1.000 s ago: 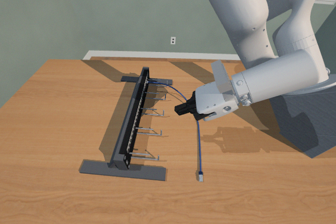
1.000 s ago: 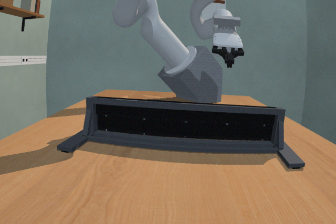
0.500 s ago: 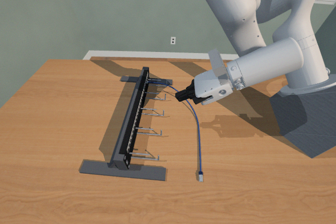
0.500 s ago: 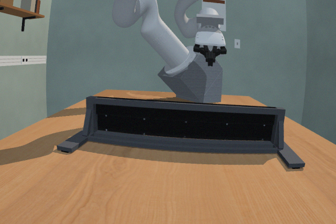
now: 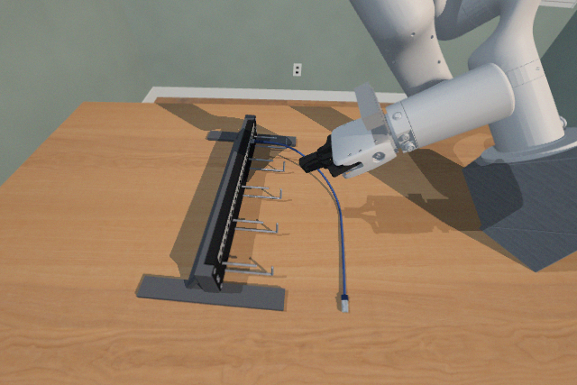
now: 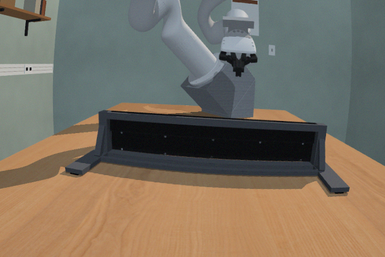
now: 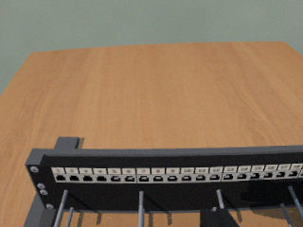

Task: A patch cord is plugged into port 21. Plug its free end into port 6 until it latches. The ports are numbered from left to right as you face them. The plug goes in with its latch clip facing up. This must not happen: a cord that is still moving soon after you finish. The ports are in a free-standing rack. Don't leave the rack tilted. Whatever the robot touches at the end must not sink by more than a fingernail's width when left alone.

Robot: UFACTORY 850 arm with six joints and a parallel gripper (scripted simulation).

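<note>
Rack [image 5: 218, 232] at left on counter [image 5: 93, 194]: one, free-standing, upright on two flat feet, one at each end. One row of numbered ports [image 7: 137, 178] across its face in wrist view, numbers too small to read surely. Five pairs of thin metal rods [image 5: 253, 227] sticking out from port side toward arm. One patch cord [image 5: 339, 213], blue, plugged in near far end of rack, arching out and down, then running along counter toward near edge. One free plug [image 5: 344, 302] at cord's end, lying flat on counter, just right of rack's near foot and apart from it. One tool [image 5: 311, 162] further right, black fingers pressed together with nothing between them, hovering above counter and pointing at rack's far half. Cord's arch passing just below and beside tool's tip in top view; contact not discernible. Free plug well apart from tool, much nearer camera. From exterior view, only rack's dark back panel [image 6: 211, 142] visible, tool [image 6: 237, 64] high above and behind it, right of centre; cord hidden there.
</note>
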